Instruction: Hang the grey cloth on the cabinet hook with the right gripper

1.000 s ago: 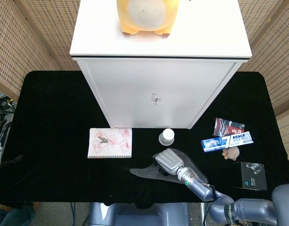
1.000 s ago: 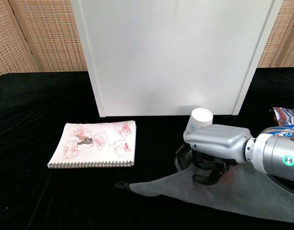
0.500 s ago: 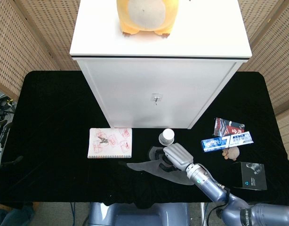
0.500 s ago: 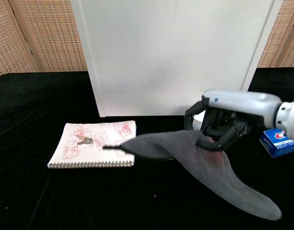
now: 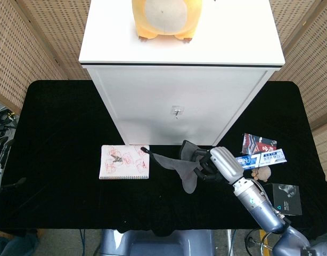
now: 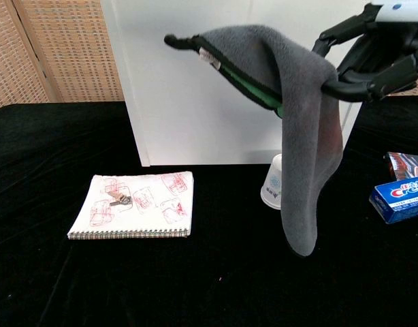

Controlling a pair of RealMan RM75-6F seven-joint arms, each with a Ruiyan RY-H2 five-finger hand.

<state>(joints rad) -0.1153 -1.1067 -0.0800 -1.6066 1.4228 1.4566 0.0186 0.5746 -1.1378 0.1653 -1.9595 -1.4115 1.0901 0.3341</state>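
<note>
My right hand (image 5: 215, 164) (image 6: 372, 54) holds the grey cloth (image 5: 179, 165) (image 6: 301, 122) up in the air in front of the white cabinet (image 5: 179, 101) (image 6: 250, 82). The cloth drapes over the dark fingers (image 6: 352, 82) and hangs down; one corner with a black loop (image 6: 173, 41) sticks out to the left. In the head view a small metal hook (image 5: 176, 112) sits on the cabinet's front face, above and left of the hand. The chest view does not show the hook. My left hand is out of the chest view but just shows at the far left edge of the head view.
A spiral notebook (image 5: 125, 161) (image 6: 135, 206) lies left of the cloth. A white paper cup (image 6: 273, 181) stands under the cloth by the cabinet base. A toothpaste box (image 5: 259, 159) (image 6: 398, 197), a red packet (image 5: 258, 143), a black box (image 5: 281, 198) and a plush toy (image 5: 163, 18) are around.
My right hand has risen from just above the table, carrying the cloth up and toward the cabinet. The cloth now hangs clear of the table, its looped corner swung up to the left.
</note>
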